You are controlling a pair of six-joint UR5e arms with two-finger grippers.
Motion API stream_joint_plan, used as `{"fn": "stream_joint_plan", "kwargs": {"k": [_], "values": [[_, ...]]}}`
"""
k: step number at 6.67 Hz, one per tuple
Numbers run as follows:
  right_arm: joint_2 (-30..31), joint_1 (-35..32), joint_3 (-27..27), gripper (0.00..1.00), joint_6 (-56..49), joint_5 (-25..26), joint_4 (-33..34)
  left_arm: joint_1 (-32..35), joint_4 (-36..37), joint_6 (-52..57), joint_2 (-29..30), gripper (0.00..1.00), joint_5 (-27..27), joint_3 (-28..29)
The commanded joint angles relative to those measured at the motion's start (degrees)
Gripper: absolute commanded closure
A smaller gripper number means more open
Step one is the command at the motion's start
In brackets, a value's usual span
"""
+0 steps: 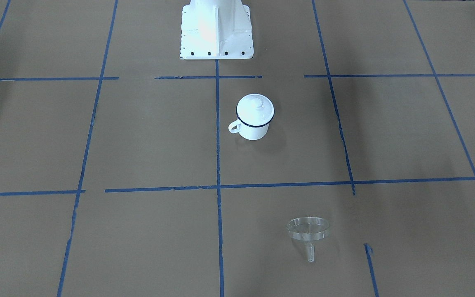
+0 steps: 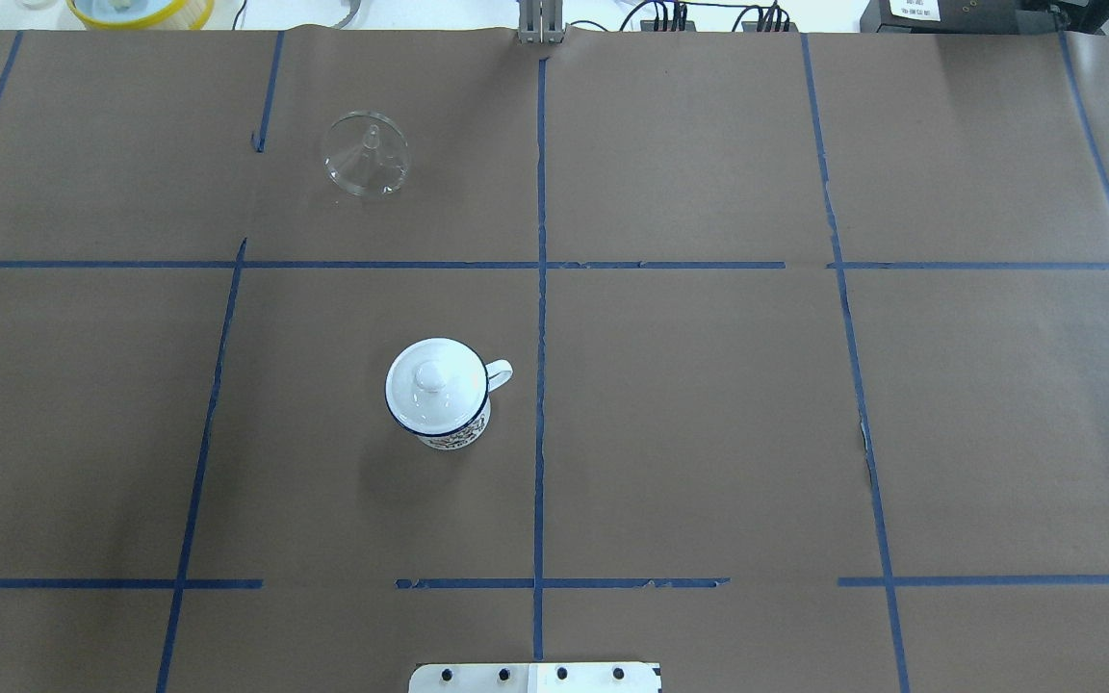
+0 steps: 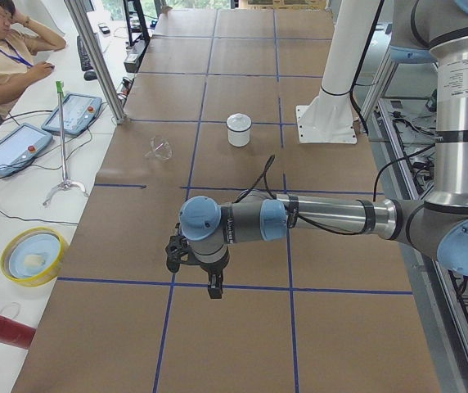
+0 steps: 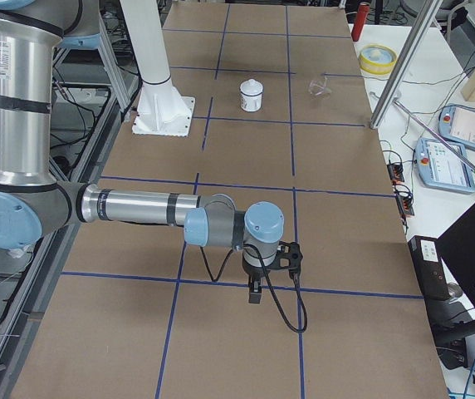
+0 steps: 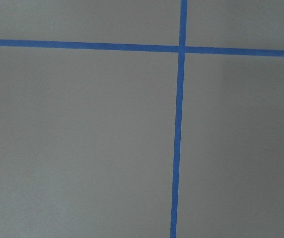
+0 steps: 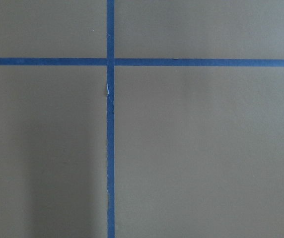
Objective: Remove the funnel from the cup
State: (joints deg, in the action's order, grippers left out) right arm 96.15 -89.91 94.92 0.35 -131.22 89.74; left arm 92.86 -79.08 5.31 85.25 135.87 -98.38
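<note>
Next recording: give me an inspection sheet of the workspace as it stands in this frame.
Surface: brown-paper table with a blue tape grid.
Job's things: the funnel lies on its side on the paper, well apart from the cup, towards the operators' edge; it is out of the cup.
Clutter: a white lid sits on the cup.
Grippers: left end effector and right end effector hang over bare paper, far from both things; open or shut cannot be told.
Cables: a black cable loops at the right wrist, away from the things.
Surroundings: seated operator, teach pendants and a yellow-rimmed bowl on the side bench.
</note>
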Motion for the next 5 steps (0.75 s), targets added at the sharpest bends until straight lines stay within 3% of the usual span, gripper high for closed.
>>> {"fn": "stream_joint_plan", "kwargs": {"k": [1, 5], "values": [[0.0, 0.0, 0.0, 0.0, 0.0, 0.0, 0.0, 0.0, -0.1, 0.0, -0.1, 0.0, 0.2, 1.0], [0.0, 0.0, 0.0, 0.0, 0.0, 0.0, 0.0, -0.1, -1.6, 0.2, 0.1, 0.0, 0.2, 0.9]]}}
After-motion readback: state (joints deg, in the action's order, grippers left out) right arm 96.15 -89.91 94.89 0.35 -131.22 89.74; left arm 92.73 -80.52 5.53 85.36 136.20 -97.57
